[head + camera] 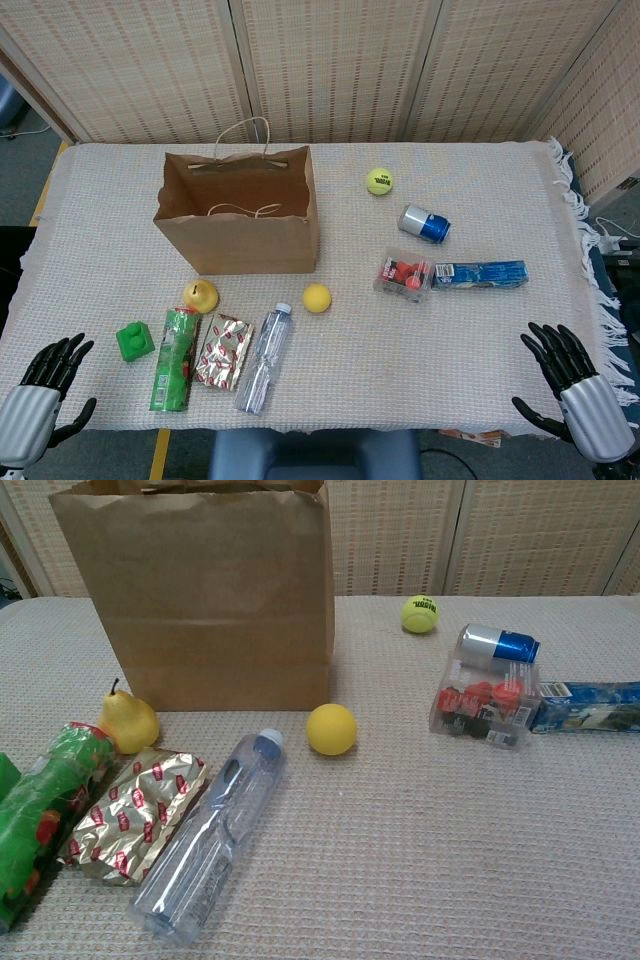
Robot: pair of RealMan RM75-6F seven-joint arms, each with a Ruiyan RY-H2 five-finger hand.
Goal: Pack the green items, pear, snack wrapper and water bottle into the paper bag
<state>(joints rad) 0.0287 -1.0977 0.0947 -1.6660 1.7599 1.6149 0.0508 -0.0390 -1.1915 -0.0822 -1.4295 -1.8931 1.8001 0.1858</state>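
Note:
An open brown paper bag (240,215) (200,600) stands upright at the back left of the table. In front of it lie a yellow pear (201,295) (127,721), a green block (135,341), a green packet (175,358) (45,810), a gold and red snack wrapper (224,351) (135,813) and a clear water bottle (264,358) (210,838) on its side. My left hand (45,385) hovers open at the front left corner, empty. My right hand (570,375) is open at the front right edge, empty. Neither hand shows in the chest view.
A yellow ball (317,298) (331,729) lies right of the bottle cap. Further right are a tennis ball (379,181) (420,614), a blue can (424,224) (497,643), a clear box of red pieces (404,275) (484,705) and a blue packet (480,273) (590,706).

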